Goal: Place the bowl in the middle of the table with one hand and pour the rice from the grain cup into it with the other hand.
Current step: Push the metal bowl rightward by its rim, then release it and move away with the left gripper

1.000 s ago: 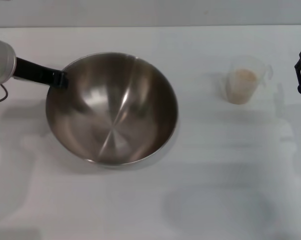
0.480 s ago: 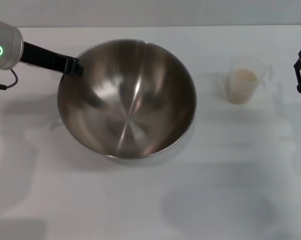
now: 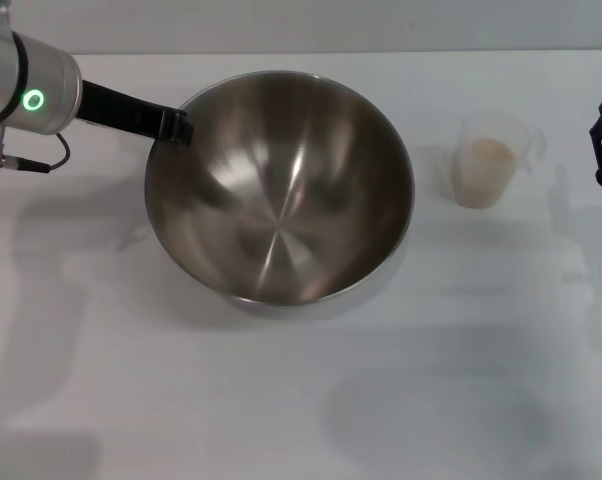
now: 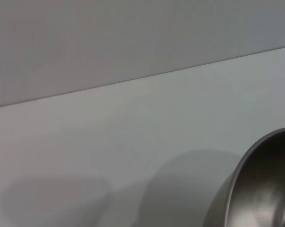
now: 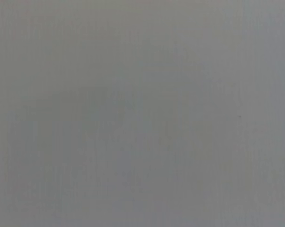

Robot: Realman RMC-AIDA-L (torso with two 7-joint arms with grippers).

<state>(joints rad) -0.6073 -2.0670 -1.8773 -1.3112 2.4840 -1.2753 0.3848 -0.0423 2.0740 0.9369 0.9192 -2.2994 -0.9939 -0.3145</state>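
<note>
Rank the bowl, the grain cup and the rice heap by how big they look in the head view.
1. bowl, by far the widest.
2. grain cup.
3. rice, sitting inside the cup.

Light: bright, even, from overhead.
Shadows: soft grey patches on the table point(image 3: 281, 400).
Glare: streaked highlights inside the bowl point(image 3: 279, 185).
Right wrist view: featureless grey.

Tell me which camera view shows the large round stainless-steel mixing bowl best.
The head view: the large round stainless-steel mixing bowl shows whole there, rim and empty inside, with the left gripper at its rim. The left wrist view catches only an edge of its rim. The right wrist view shows none of it.
</note>
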